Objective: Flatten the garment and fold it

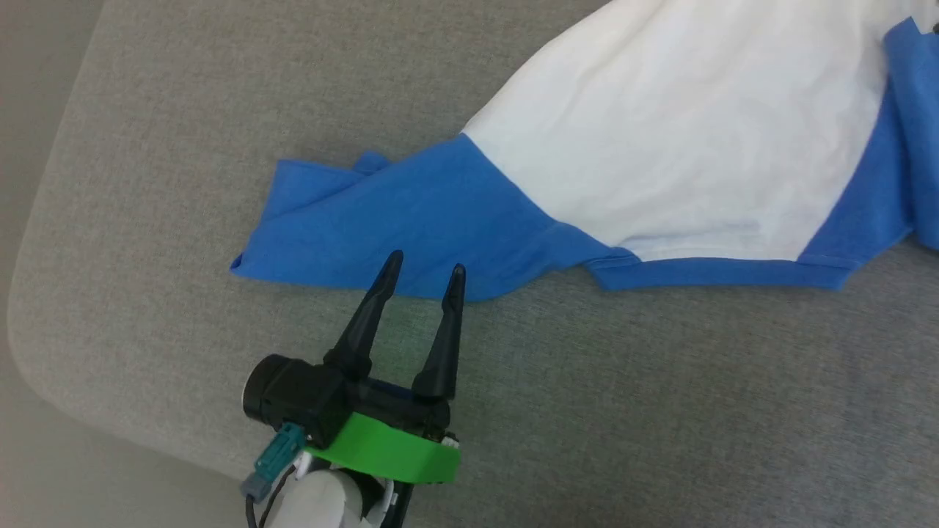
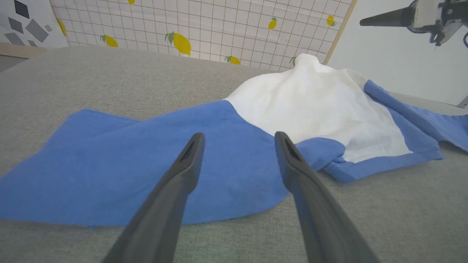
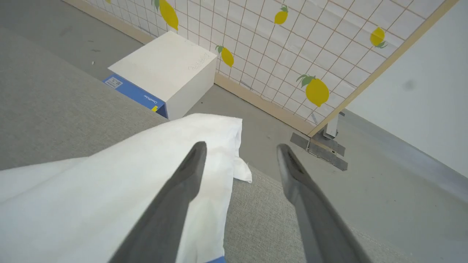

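The garment (image 1: 660,147) lies spread on a grey padded surface, white body to the right and one blue sleeve (image 1: 381,220) stretched to the left. My left gripper (image 1: 425,263) stands open with its fingertips over the sleeve's near edge and nothing between them; its wrist view has the sleeve (image 2: 146,164) under the open gripper (image 2: 238,135). My right gripper (image 3: 241,145) is open above a raised white part of the garment (image 3: 109,182) near the surface's far edge, and the cloth is not between its fingers. High at the right of the left wrist view is a dark finger (image 2: 384,18) of the right gripper.
The grey padded surface (image 1: 587,403) has a rounded corner and edge at the left. Beyond its far edge, a white box (image 3: 164,69) sits on the floor beside a lemon-patterned screen (image 3: 292,54) with a taped foot (image 3: 321,146).
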Controlling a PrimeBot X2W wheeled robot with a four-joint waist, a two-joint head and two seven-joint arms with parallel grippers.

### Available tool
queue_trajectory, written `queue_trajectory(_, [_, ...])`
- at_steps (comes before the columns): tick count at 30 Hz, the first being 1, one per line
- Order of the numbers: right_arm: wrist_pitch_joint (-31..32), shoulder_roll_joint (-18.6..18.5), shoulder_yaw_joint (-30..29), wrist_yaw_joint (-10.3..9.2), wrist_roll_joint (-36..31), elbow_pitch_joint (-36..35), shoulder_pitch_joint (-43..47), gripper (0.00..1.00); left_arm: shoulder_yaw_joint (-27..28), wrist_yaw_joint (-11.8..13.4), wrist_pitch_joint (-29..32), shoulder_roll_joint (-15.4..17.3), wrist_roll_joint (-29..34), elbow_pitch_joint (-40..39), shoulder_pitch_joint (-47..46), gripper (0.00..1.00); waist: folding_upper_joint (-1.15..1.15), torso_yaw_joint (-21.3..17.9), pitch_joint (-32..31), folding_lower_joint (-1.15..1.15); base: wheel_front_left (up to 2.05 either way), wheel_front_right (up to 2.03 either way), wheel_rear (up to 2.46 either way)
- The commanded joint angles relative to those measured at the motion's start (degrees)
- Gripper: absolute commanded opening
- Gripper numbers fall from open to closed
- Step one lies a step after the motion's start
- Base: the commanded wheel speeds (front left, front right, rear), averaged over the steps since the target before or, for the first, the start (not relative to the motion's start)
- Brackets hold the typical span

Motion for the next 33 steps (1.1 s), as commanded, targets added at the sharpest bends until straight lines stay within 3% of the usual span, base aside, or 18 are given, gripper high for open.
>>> queue_trajectory(1, [-1.3, 0.4, -1.0, -0.09, 1.4, -1.3, 1.7, 1.0, 0.6, -0.3, -0.3, -0.3, 0.7, 0.2, -0.9, 1.0, 0.0, -2.4, -2.5, 0.0, 0.0, 0.0, 0.0])
queue_trajectory(6, [-5.4, 1.3, -4.4, -0.09, 6.3, -9.9, 9.4, 1.0, 2.2, -0.4, -0.3, 0.3, 1.5, 0.4, 0.3, 1.0, 0.0, -5.5, -6.6, 0.0, 0.0, 0.0, 0.0])
queue_trajectory(10, [-7.3, 3.4, -8.5, -0.09, 8.7, -21.7, 21.3, 1.0, 3.5, -0.1, -0.3, 1.5, 1.9, 0.4, 2.2, 1.0, 0.0, -8.3, -9.9, 0.0, 0.0, 0.0, 0.0])
queue_trajectory(15, [-8.7, 10.4, -15.8, -0.09, 8.5, -38.9, 41.2, 1.0, 4.3, 0.4, 0.1, 2.8, 1.6, -0.1, 5.0, 1.0, 0.0, -11.1, -13.3, 0.0, 0.0, 0.0, 0.0])
queue_trajectory(20, [-13.2, 17.5, -21.4, -0.09, 5.5, -49.5, 57.5, 1.0, 4.5, 0.8, 0.8, 3.7, 1.2, -0.1, 7.2, 1.0, 0.0, -12.9, -15.5, 0.0, 0.0, 0.0, 0.0])
queue_trajectory(22, [-15.4, 18.7, -22.7, -0.09, 5.3, -51.3, 63.3, 1.0, 4.6, 1.0, 1.1, 3.8, 0.9, -0.1, 8.3, 1.0, 0.0, -13.5, -16.3, 0.0, 0.0, 0.0, 0.0])
queue_trajectory(27, [-20.8, 19.0, -25.1, -0.09, 14.7, -48.9, 73.3, 1.0, 4.9, 1.8, 2.5, 4.9, 0.7, 0.0, 11.2, 1.0, 0.0, -15.1, -17.8, 0.0, 0.0, 0.0, 0.0])
queue_trajectory(33, [-24.3, 19.0, -22.6, -0.09, 15.7, -47.5, 75.8, 1.0, 6.0, 2.9, 8.2, 8.4, 2.6, -0.7, 9.8, 1.0, 0.0, -15.4, -18.3, 0.0, 0.0, 0.0, 0.0])
